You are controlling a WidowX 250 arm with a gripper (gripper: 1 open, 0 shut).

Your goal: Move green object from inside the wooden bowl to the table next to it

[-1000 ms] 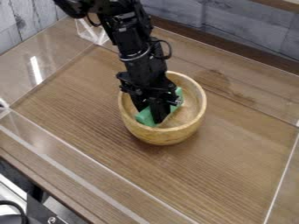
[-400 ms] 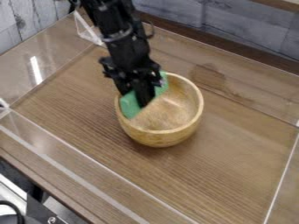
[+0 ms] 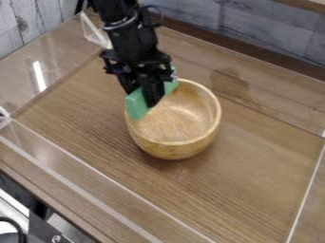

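The green object [image 3: 139, 102] hangs tilted in the air over the left rim of the wooden bowl [image 3: 181, 126], one end sticking out below the fingers. My gripper [image 3: 148, 90] is shut on it, the black arm coming down from the top of the view. The bowl's inside shows bare pale wood. The table [image 3: 76, 133] lies brown and streaked around the bowl.
Clear acrylic walls [image 3: 51, 171] run along the table's front and left edges. A grey plank wall [image 3: 254, 24] stands behind. The arm's black links [image 3: 121, 19] rise over the table's far left part.
The gripper rose out of the bowl with the green object and drifted left and back, so the block now hangs over the bowl's left rim instead of lying inside.
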